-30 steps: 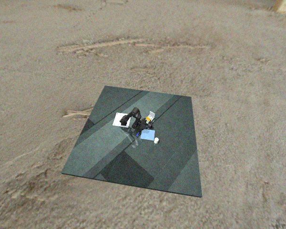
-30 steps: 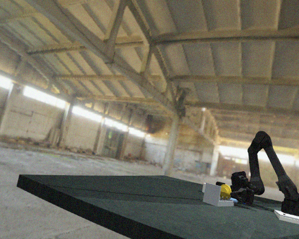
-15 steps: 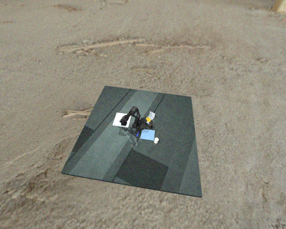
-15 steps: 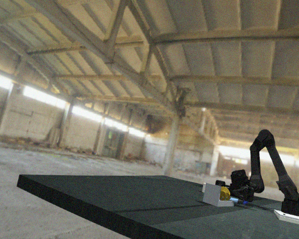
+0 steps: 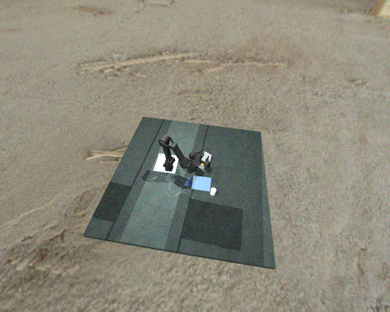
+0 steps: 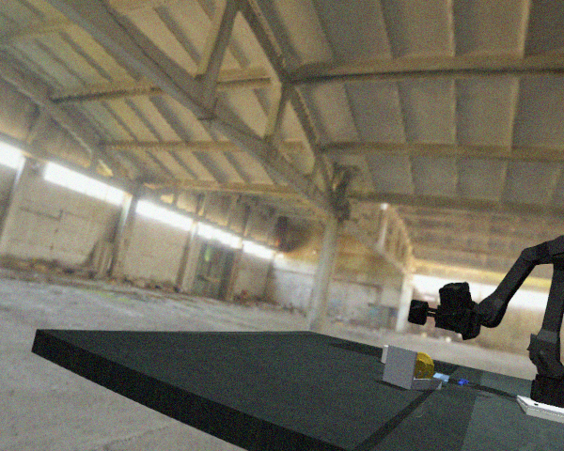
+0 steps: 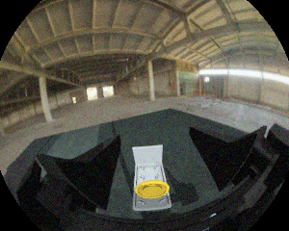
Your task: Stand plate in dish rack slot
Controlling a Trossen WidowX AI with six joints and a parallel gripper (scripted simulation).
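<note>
The yellow plate (image 5: 202, 164) (image 6: 423, 365) (image 7: 152, 189) stands on edge in the front part of the dish rack, its round face showing beside the rack's tall panel in the exterior view. From the wrist it looks like a flattened oval, so it may lean a little. Its lower edge and the exact slot are too small to tell. The light grey rack (image 5: 207, 156) (image 6: 399, 367) (image 7: 147, 154) stands on the table with its tall panel at the far end. My gripper (image 6: 418, 312) (image 7: 155, 134) is open and empty, well above the plate and rack, apart from both.
A light blue square (image 5: 201, 183) (image 6: 441, 376) lies near the rack, with a small blue object (image 5: 188, 181) (image 6: 462, 381) beside it. A white cup (image 5: 212, 191) (image 6: 384, 353) stands at the square's corner. The arm's white base plate (image 5: 160, 164) lies on the dark table (image 5: 221, 248).
</note>
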